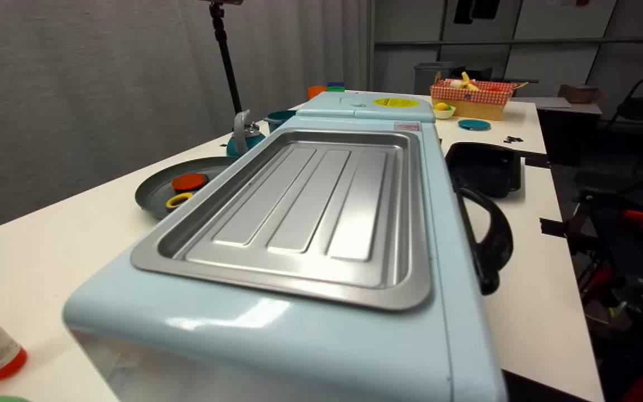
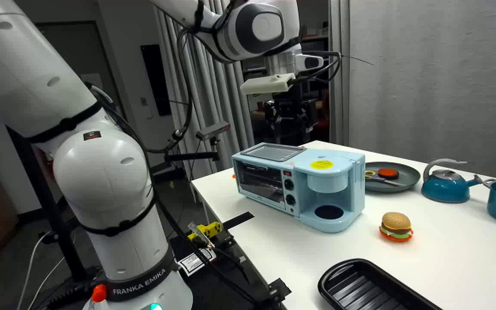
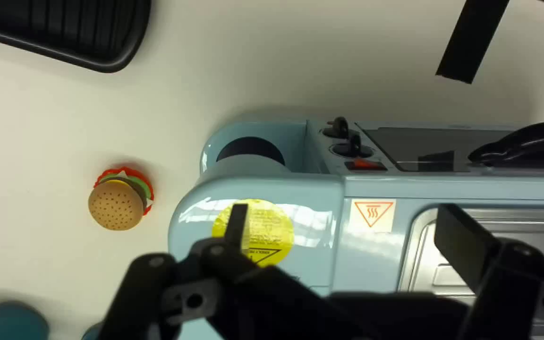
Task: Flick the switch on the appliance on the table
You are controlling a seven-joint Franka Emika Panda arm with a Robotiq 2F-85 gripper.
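The tool (image 3: pixel 347 231) has its jaws apart low in the wrist view; the appliance (image 3: pixel 371 259) shows its switch (image 3: pixel 365 165) right of centre

The appliance (image 2: pixel 302 183) looks smooth and properly glossy, and its ribbed tray (image 1: pixel 305 218) is satiny metal. Worktop (image 1: pixel 70 234) is smooth and fairly matt, curtain (image 1: pixel 104 100) plain matt cloth. Basket (image 1: pixel 472 110) looks wooden to me, with a cloth lining (image 1: pixel 486 96). Burger (image 3: pixel 118 203) seems matt plastic, pincer (image 3: pixel 345 231) pretty matt too.
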